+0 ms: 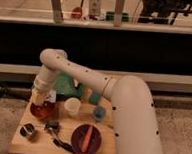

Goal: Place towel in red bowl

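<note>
The red bowl (pixel 41 111) sits at the left of the small wooden table (pixel 101 151). My gripper (pixel 41 96) hangs at the end of the white arm, right over the bowl's far rim. A pale patch with some white and yellow shows at the gripper (pixel 49 95); I cannot tell whether it is the towel. The gripper hides part of the bowl's inside.
A white cup (pixel 72 107) stands right of the red bowl. A dark purple bowl with an orange carrot (pixel 86 138) is at the front. A green object (pixel 66 84), a blue cup (pixel 98 113), a metal cup (pixel 28 131) and a dark utensil (pixel 53 126) share the table.
</note>
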Robot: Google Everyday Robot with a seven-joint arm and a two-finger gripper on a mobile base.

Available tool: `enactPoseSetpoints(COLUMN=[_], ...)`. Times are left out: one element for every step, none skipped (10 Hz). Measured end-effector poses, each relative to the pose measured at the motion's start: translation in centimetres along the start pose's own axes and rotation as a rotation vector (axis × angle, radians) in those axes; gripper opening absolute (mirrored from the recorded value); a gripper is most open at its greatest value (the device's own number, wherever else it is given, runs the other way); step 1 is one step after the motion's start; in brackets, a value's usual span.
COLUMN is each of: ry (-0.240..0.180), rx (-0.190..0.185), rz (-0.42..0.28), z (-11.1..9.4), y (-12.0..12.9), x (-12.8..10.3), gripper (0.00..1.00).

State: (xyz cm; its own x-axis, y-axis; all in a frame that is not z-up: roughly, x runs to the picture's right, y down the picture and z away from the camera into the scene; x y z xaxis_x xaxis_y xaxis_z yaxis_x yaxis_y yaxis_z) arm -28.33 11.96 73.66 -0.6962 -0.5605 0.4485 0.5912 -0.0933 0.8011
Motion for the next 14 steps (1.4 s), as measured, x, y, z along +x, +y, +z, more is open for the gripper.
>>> enactPoseSetpoints(ry=[-0.001,-0.004,-0.009,-0.018,-0.027,-0.042,-0.057,-0.069,-0.086,-0.107,-0.134,-0.142,-0.141,-0.138], rx=[0.000,-0.001,0.000,-0.001,-0.005,-0.018,-0.036,-0.053,-0.069,-0.079,-0.087,-0.087,-0.080,-0.059], rz=[0.010,0.020,0.029,0.040,0.057,0.079,0.090,0.094,0.091,0.094,0.093,0.092,0.089,0.073], z=[0.1,0.1,0.2,0.2,0.1,-0.1,-0.3,-0.4,-0.4,-0.6,-0.7,-0.7,-0.9,-1.1], y=[-0.1,-0.1,-0.3,-0.4,-0.4,-0.4,-0.5,-0.8,-1.3,-1.4,-1.8,-1.9,-1.9,-2.5], x=[-0.7,-1.3,-1.9,-2.4,-2.8,-3.2,-3.4,-3.3,-3.0,-2.9,-2.7,-2.6,-2.6,-2.3], gripper=[0.01,0.01,0.01,0.01,0.01,0.01,0.01,0.01,0.01,0.01,0.01,0.01,0.01,0.01])
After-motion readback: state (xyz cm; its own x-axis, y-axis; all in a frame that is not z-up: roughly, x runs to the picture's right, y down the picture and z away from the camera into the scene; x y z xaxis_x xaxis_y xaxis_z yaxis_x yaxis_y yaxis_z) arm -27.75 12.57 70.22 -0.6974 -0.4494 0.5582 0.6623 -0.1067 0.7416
